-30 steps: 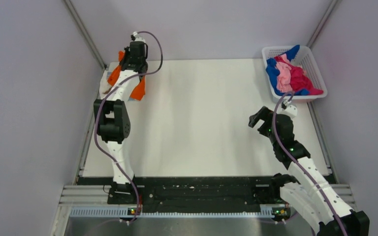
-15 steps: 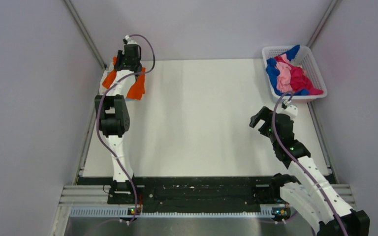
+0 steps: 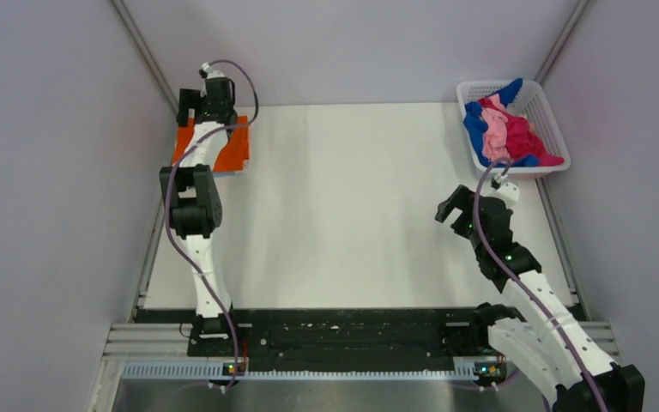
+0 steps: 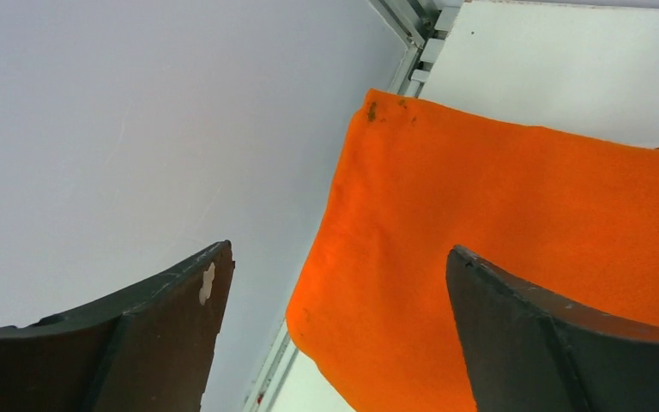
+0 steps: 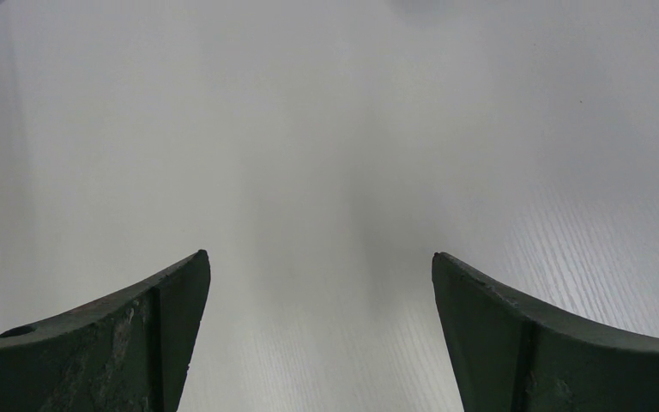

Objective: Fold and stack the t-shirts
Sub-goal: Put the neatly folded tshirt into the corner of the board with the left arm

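A bright orange t-shirt (image 3: 233,151) lies folded flat in the table's far left corner, partly hidden under my left arm. My left gripper (image 3: 190,103) hovers open just beyond the shirt's far edge, close to the left wall. In the left wrist view the orange t-shirt (image 4: 523,223) spreads between and behind the wide-apart fingers (image 4: 163,335), and the left gripper (image 4: 339,249) holds nothing. Blue (image 3: 477,129), pink (image 3: 498,130) and magenta (image 3: 534,142) t-shirts sit bunched in the basket. My right gripper (image 3: 448,206) stands open and empty over bare table, as the right wrist view (image 5: 319,254) also shows.
A white plastic lattice basket (image 3: 542,101) stands at the far right corner. Grey walls close in the left, back and right sides, with a metal rail (image 3: 148,257) along the table's left edge.
My left gripper opened and let go of the orange t-shirt, which dropped flat onto other folded clothes. The gripper moved to the left and lower. The right arm stayed put.
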Available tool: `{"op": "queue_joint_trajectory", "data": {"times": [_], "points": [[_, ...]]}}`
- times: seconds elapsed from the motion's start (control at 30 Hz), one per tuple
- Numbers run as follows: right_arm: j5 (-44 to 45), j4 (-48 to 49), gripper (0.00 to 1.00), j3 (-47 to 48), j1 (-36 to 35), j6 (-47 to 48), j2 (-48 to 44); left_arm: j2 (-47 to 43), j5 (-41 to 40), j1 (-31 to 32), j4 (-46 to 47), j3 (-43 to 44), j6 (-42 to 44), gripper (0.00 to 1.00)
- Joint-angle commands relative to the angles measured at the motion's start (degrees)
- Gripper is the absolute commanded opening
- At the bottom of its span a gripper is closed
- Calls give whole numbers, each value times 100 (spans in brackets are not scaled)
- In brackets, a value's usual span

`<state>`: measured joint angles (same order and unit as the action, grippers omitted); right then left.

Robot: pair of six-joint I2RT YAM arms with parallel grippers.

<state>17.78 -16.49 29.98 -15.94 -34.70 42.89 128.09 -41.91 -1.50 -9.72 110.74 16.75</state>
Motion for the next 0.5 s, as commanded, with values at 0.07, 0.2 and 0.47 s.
{"op": "queue_joint_trajectory", "data": {"times": [0.07,0.2,0.47], "points": [[-9,55,99,273,51,51,-92,-669,283,-13,-560,360,-1108,99],[-99,52,99,255,49,16,-86,-1273,1861,0,-1636,521,-2716,99],[-605,-123,99,224,53,132,-74,-3870,4851,330,88,-3014,-4533,99]]}}
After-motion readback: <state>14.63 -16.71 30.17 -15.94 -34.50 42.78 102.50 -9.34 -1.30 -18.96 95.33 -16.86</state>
